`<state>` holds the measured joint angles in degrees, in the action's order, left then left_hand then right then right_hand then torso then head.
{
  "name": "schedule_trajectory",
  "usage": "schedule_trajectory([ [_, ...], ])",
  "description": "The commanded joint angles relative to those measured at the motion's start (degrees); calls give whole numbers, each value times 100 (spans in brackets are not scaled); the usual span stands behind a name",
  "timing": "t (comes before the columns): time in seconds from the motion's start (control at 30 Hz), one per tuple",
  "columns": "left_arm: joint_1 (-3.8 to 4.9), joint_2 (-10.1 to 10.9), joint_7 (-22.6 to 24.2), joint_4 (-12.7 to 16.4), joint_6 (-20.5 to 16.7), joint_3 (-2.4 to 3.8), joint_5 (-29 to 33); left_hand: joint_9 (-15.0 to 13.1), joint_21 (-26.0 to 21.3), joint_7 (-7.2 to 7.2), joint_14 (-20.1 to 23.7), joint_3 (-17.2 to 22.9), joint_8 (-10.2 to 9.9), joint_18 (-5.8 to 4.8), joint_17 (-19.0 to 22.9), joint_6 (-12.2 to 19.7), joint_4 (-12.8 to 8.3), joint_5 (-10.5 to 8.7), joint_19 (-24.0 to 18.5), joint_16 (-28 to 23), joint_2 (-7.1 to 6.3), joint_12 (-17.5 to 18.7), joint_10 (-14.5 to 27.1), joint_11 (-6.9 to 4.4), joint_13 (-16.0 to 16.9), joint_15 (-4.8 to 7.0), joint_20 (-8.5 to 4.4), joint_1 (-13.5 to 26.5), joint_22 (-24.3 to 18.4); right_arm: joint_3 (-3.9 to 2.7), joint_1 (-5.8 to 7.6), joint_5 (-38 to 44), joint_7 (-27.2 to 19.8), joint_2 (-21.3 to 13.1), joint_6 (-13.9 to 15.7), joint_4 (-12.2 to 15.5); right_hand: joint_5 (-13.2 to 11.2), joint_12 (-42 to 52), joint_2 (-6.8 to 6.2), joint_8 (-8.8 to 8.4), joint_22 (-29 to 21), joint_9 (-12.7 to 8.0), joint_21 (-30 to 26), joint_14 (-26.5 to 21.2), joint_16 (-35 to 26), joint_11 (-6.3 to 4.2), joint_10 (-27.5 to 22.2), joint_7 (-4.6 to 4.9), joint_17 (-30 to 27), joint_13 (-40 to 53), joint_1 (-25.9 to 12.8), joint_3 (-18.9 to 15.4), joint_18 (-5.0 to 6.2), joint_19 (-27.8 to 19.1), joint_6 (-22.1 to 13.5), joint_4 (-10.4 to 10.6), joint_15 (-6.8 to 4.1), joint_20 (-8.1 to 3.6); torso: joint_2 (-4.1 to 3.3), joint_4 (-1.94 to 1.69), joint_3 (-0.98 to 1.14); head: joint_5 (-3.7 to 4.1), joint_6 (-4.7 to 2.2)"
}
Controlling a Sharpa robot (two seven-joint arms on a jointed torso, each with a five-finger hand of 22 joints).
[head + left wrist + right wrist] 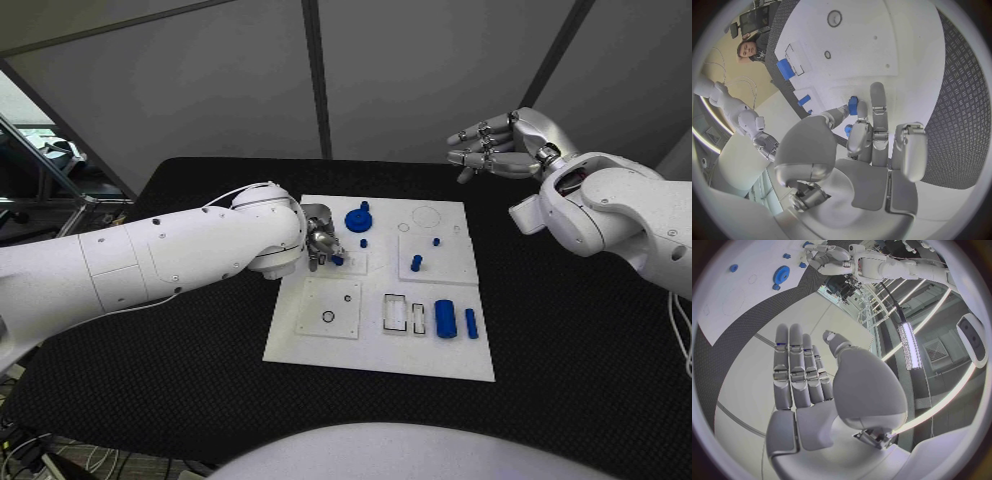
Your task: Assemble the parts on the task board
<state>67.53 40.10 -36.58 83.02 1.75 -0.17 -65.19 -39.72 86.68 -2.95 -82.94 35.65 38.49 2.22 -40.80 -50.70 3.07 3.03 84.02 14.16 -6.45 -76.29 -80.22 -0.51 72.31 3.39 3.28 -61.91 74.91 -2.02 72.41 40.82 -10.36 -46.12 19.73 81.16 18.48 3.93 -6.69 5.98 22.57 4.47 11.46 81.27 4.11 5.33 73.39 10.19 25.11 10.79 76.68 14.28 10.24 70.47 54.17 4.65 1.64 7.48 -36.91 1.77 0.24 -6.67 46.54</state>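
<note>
The white task board [378,348] lies mid-table. My left hand [320,243] hovers low over its near-left upper area. In the left wrist view, thumb and a finger pinch a small blue part [853,105]; in the head view the same part [336,259] sits at the fingertips. A blue gear [358,221] sits just beyond the hand. Small blue pegs [417,263] stand on the board's middle. A blue cylinder [444,318] and a thin blue bar [470,322] lie at its right. My right hand [498,145] is raised past the board's far right corner, fingers slightly curled and close together, holding nothing.
The board has a round hole [327,317] and rectangular slots [395,313] near its front. Black table [577,340] surrounds the board. Grey partition walls stand behind. In the right wrist view the gear [784,274] and board [723,315] lie far from my right hand [801,375].
</note>
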Motion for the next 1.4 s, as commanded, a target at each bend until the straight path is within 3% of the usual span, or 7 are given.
schedule_trajectory([
  [0.03, -9, -14, -78, -19, 137, -10, 52, -4, 34, 6, -37, -200, -39, -112, -11, -53, 88, 23, 398, -38, 0, -15, -24, -29, -15, -14, -42, 140, 1024, -4, 12, 2, -76, 4, -27, 4, -3, -3, 5, 23, -5, 3, -27, -22, -37, 32, 19, 19, -5, -5, -40, 0, 13, 50, 2, 44, 11, 8, -3, -3, -1, 5, 4],
  [0.33, -9, -33, -41, -58, 110, -10, 64, -26, 30, -1, -44, -1066, -45, -112, -36, -112, 326, 21, 398, -59, 26, -47, -26, -22, 11, -15, -42, 273, 1029, -3, 12, 0, -81, 11, -20, -3, -2, -2, 12, 27, -25, 3, -51, -20, -38, 34, 18, 19, -23, -20, -74, -13, 13, 61, 1, 75, 14, 14, -4, -1, 0, 17, 14],
  [0.67, -9, -55, -40, -86, 70, -10, 65, -43, 37, 2, -48, -1470, -40, -115, -48, -148, 504, 27, 405, -71, 86, -61, -31, -24, 22, -15, -44, 294, 1047, -3, 12, 0, -84, 14, -17, -9, -1, -4, 15, 27, -34, 3, -62, -22, -39, 36, 13, 21, -31, -28, -86, -17, 13, 65, -1, 87, 16, 16, -1, -4, -1, 20, 13],
  [1.17, -9, 32, -23, -32, -38, -3, 65, -91, 43, 14, -58, -2404, -25, -118, -72, -163, 969, 27, 413, -93, 128, -76, -40, -32, 31, -9, -50, 318, 1068, -3, 11, 1, -68, 9, -12, -35, -1, -5, 14, 28, -48, 2, -79, -26, -40, 40, 8, 23, -43, -38, -109, -29, 13, 72, -5, 107, 20, 20, 0, -7, -5, 40, 1],
  [1.4, -8, 161, -17, 92, -25, 157, 219, -103, 23, 7, -59, -2694, -32, -112, -79, -138, 1095, 27, 402, -101, 139, -60, -22, -26, 9, -12, -49, 235, 1043, -1, 11, 120, 20, 8, -61, -123, -10, -6, 3, 44, -69, 8, -105, -31, -42, 35, -2, 15, -63, -54, -89, -32, 16, 82, 17, 97, 18, 21, 1, -4, -6, 58, -29],
])
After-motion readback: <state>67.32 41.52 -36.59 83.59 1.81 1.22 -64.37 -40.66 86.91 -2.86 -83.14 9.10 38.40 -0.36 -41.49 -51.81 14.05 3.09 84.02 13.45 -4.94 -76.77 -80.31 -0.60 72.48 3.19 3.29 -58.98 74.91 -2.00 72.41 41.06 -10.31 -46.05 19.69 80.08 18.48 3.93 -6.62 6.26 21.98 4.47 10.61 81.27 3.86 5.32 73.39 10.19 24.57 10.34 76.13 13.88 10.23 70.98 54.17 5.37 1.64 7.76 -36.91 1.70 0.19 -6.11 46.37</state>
